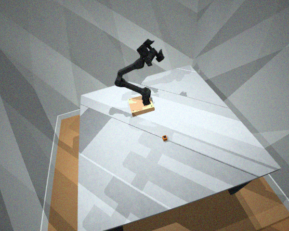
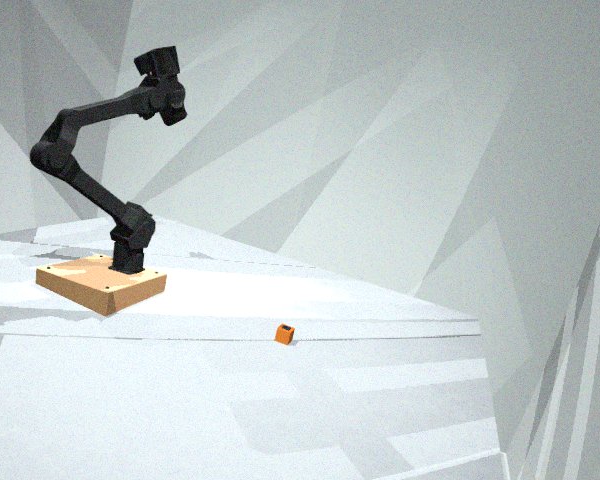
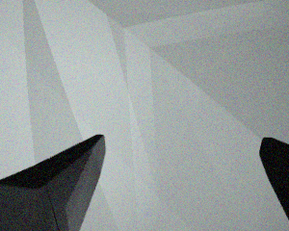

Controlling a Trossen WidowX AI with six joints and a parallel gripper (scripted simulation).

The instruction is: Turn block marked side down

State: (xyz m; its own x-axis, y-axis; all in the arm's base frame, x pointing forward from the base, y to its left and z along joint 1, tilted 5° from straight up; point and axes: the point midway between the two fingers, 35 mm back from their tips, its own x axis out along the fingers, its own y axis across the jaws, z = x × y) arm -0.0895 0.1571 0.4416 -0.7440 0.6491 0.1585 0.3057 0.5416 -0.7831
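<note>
A small orange block rests on the white table, in front of the arm's base. A dark square mark shows on its upward face in the top and exterior views. My gripper is open and empty, raised high above the table over the base's side, well away from the block. In the wrist view its two dark fingers stand wide apart with only the grey backdrop between them. The block is not in the wrist view. The block's underside is hidden.
The arm stands on a wooden base plate with small dark dots near its corners. Thin dark lines cross the table top. An orange-brown wooden surface shows beyond the table's edges in the top view.
</note>
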